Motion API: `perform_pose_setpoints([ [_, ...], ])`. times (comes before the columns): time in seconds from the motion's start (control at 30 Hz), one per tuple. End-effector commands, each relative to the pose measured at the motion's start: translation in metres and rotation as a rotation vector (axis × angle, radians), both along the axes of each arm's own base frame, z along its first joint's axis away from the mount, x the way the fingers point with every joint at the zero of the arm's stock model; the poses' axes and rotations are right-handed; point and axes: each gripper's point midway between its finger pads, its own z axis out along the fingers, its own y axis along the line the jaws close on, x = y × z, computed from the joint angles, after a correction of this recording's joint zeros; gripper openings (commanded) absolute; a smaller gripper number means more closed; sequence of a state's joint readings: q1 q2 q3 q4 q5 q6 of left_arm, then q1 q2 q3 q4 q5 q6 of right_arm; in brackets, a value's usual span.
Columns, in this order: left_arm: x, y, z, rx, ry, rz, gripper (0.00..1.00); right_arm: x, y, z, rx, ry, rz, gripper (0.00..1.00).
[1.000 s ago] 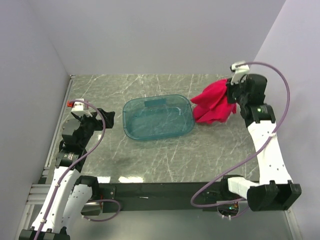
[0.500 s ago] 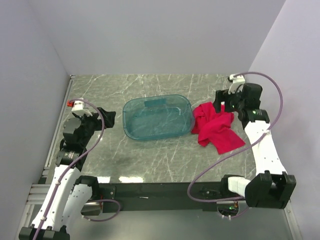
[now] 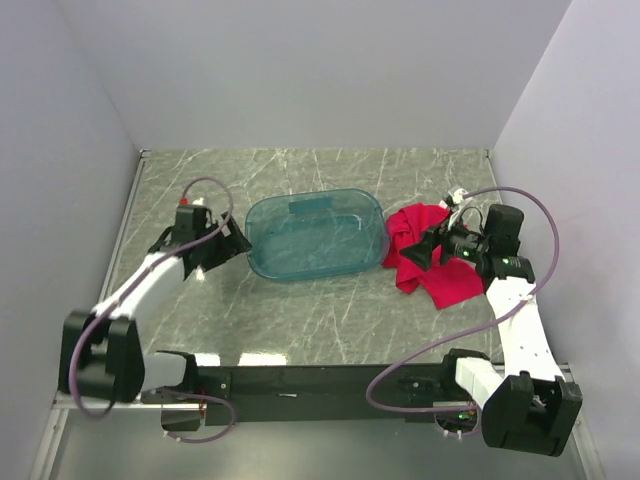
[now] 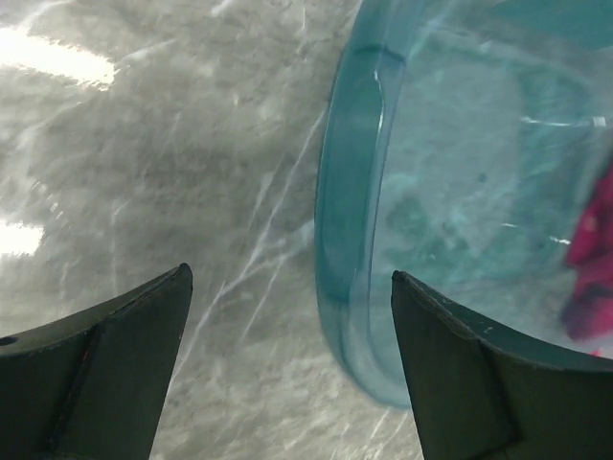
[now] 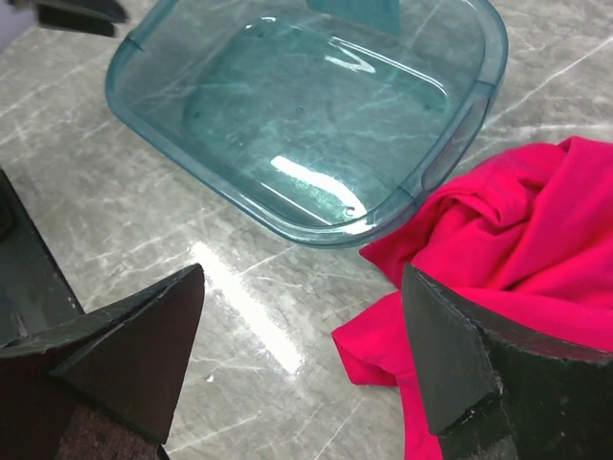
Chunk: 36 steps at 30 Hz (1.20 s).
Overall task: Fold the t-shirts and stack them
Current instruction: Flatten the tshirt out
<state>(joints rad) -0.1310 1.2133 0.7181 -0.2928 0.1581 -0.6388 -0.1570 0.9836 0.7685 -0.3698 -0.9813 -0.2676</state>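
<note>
One red t-shirt [image 3: 432, 262] on the marble table [image 3: 330, 320], lying in a crumpled, unfolded heap at 3 o'clock from the see-through teal tub [image 3: 300, 276], snug against the tub's right wall. The right gripper [image 3: 416, 254] is well above the 9 o'clock side of the heap with its fingers spread wide and nothing between them. From its wrist cam one finger sits in front of the red cloth, but it's not touching. The left gripper [image 3: 238, 244] is at 9 o'clock from the tub, just beside its left wall, also spread wide and holding nothing, aimed toward 3 o'clock at the rim. You can even see a bit of the shirt through the plastic from that side.
</note>
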Motion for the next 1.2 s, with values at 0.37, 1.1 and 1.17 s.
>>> perform_pose_setpoints([
  [0.37, 0.071, -0.011, -0.04, 0.154, 0.173, 0.088, 0.48, -0.004, 0.0, 0.028, 0.025, -0.068, 0.065, 0.88],
  [1.1, 0.046, 0.221, -0.004, 0.003, 0.126, 1.28, 0.03, -0.009, -0.004, 0.036, 0.049, -0.074, 0.071, 0.86],
  [1.17, 0.051, 0.227, -0.005, 0.01, 0.141, 1.296, 0.03, -0.01, -0.006, 0.036, 0.051, -0.073, 0.066, 0.86],
])
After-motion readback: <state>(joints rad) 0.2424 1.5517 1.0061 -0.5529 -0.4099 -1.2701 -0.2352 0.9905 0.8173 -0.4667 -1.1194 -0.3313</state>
